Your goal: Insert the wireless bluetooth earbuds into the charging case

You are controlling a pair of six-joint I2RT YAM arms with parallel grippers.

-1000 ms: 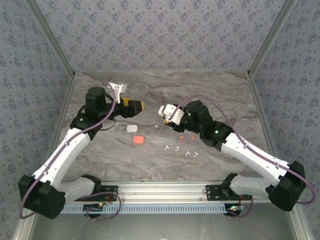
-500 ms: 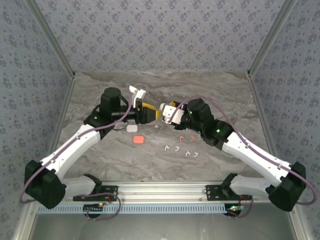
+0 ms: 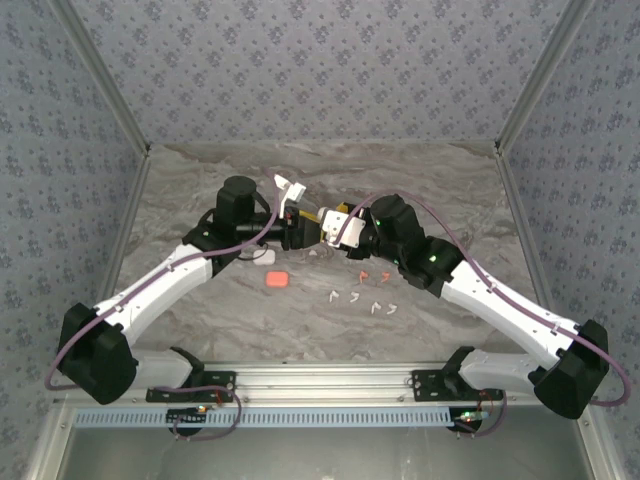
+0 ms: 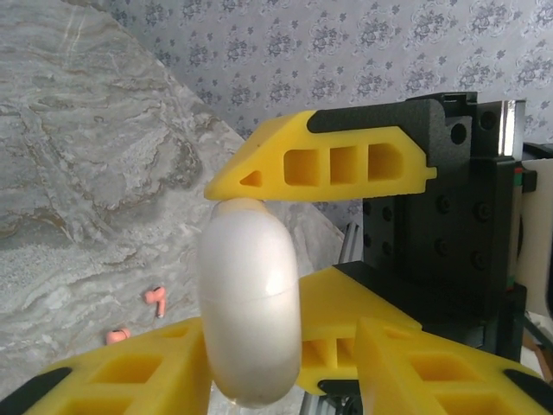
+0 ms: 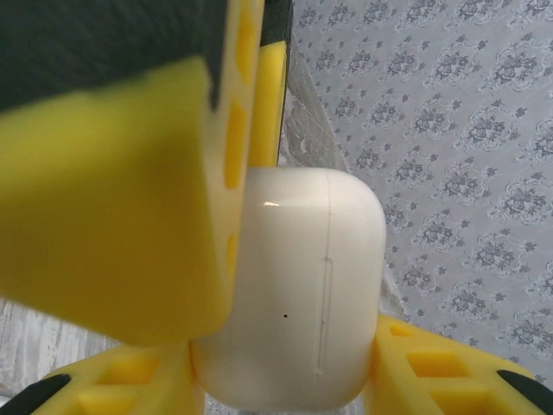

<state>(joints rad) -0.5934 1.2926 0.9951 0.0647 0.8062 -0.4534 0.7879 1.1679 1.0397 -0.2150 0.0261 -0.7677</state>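
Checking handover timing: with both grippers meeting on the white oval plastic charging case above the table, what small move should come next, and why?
Probably close the left gripper firmly on the white oval plastic charging case: the right gripper clamps it, its lid seam is shut, and the tiny stemmed earbuds lie on the table.

Left arm [image 3: 150,292], right arm [image 3: 500,300]: both white-shelled, with black joints and chunky black bases. A purple cable [image 3: 440,222] trails along each of them. And here are my fingers [image 4: 130,376], bright yellow with boxy cut-out windows, black at the ends. Dark screws dot the black block behind.
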